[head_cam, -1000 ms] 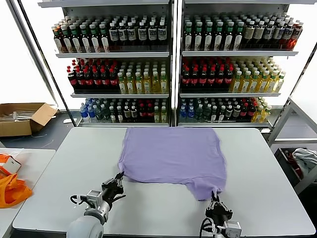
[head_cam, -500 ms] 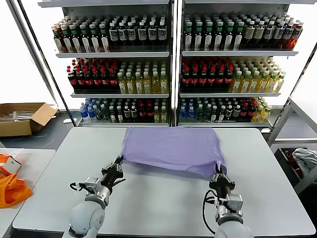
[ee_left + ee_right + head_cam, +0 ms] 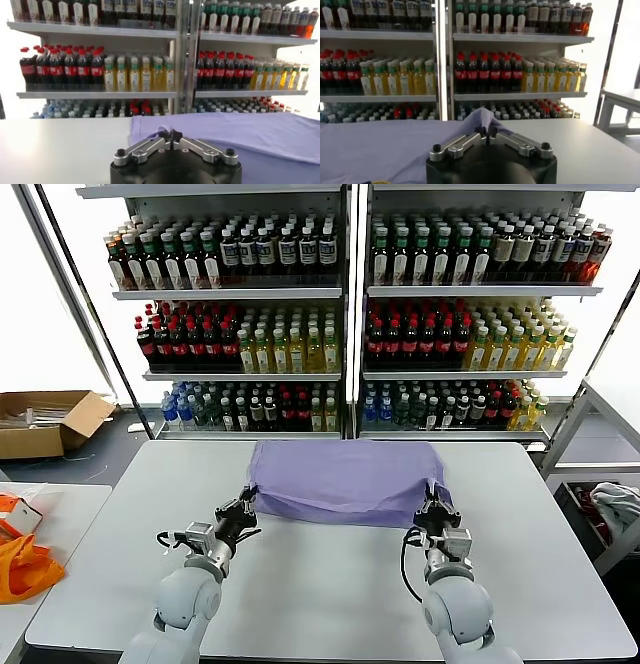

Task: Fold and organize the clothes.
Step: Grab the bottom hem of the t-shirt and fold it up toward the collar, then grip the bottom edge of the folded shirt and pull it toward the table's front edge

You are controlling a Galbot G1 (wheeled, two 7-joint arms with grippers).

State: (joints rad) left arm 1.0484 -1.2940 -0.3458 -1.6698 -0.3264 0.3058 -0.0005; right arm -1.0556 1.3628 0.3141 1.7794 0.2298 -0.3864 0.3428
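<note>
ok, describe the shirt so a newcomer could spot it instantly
Start at the white table before the drink shelves. On its far half lies the lavender T-shirt, folded over, each near corner pinched by a shut pincer: left pincer, right pincer. It is the only purple fabric on that table.

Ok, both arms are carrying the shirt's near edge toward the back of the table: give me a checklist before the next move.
1. Left gripper shut on the T-shirt corner: ok.
2. Right gripper shut on the other corner: ok.
3. Held edge level between the two grippers: ok, roughly.
4. Folded edge lined up with the far edge: not ok, it lies short of it.
5. Fabric inside the table edges: ok.
6. Sleeves tucked in under the fold: cannot tell.
</note>
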